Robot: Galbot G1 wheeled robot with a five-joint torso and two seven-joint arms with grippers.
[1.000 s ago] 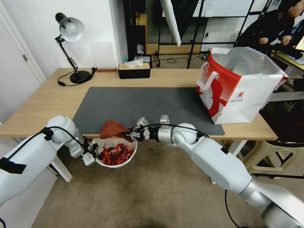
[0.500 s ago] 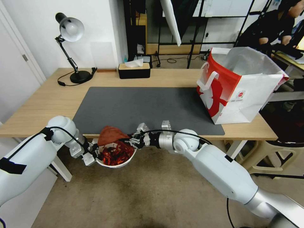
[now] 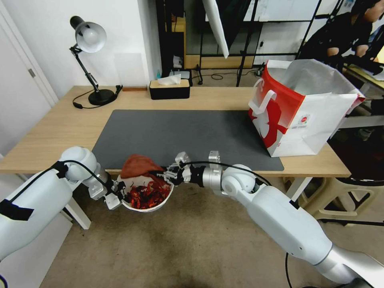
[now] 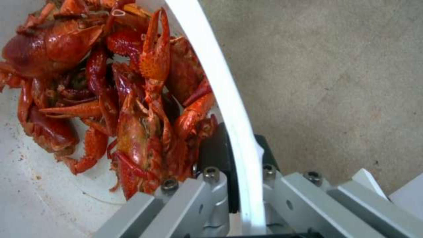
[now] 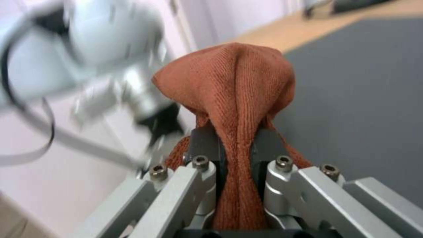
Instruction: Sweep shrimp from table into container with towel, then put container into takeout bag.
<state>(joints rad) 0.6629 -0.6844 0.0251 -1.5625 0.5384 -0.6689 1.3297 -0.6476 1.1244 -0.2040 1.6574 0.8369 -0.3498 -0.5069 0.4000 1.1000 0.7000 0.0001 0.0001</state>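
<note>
A black tissue box (image 3: 169, 89) with a wooden lid and a white tissue (image 3: 169, 79) poking out stands at the far edge of the counter (image 3: 56, 124), well beyond the right claw (image 3: 166, 175). A black desk lamp (image 3: 89, 56) with a grey shade stands farther left of the box, well apart from the left claw (image 3: 117, 194). Beige carpet (image 3: 192, 244) lies beneath both claws. Black metal shelving (image 3: 248, 28) rises behind the counter.

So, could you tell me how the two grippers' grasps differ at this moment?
The left gripper clamps the container's thin rim below the table edge; the right gripper pinches the soft bunched towel over the container. The left carries the shrimp load; the right carries cloth alone. Both are shut.
</note>
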